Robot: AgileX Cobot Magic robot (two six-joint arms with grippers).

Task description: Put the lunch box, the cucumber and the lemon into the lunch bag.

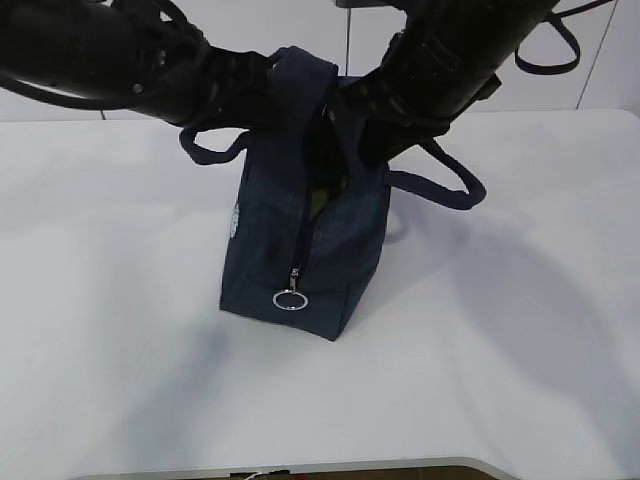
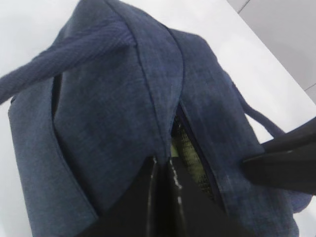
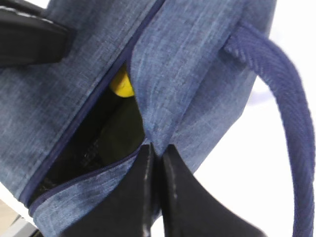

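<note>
The white bench (image 1: 120, 300) carries the lunch bag (image 1: 300, 250), which stands upright near the bench's middle, its dark navy fabric pulled up at the top from both sides. The zipper runs down the bag's near end, its metal ring pull (image 1: 289, 299) hanging low at about 6 o'clock on that face, and the top seam gapes open.

The left hand (image 2: 162, 165) comes in from 10 o'clock in the exterior view; its jaws are pressed together on a fold of the bag's fabric beside the opening. The right hand (image 3: 155, 150) reaches in from 2 o'clock and is likewise clamped tight on the opposite flap's edge.

One loop handle (image 1: 450, 185) droops at 3 o'clock of the bag.

Inside the gap, the lemon (image 3: 121, 84) shows as a small bright yellow patch, with something dark beneath it that cannot be identified.
</note>
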